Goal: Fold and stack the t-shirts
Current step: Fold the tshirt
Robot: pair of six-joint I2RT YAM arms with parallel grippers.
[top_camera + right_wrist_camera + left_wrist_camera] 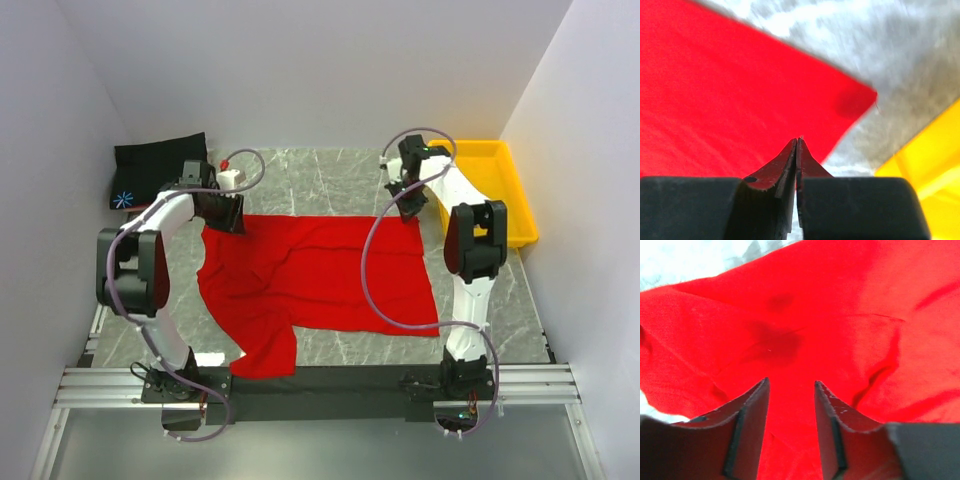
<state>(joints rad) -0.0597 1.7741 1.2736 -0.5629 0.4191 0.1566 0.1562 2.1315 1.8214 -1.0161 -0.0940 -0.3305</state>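
right gripper (797,140), jaws pressed together at the far right corner of the red t-shirt (320,270) on the table (330,170), hold unclear. left gripper (791,384), jaws half apart, on its far left. black t-shirt (160,160) bears a starburst (122,198).

Grey marble-patterned table (340,175) under even, bright light, plain white back wall (320,70), white side walls (50,200) closing in left and right, yellow tray (495,170) at the far right edge, metal rails (100,385) along the near side
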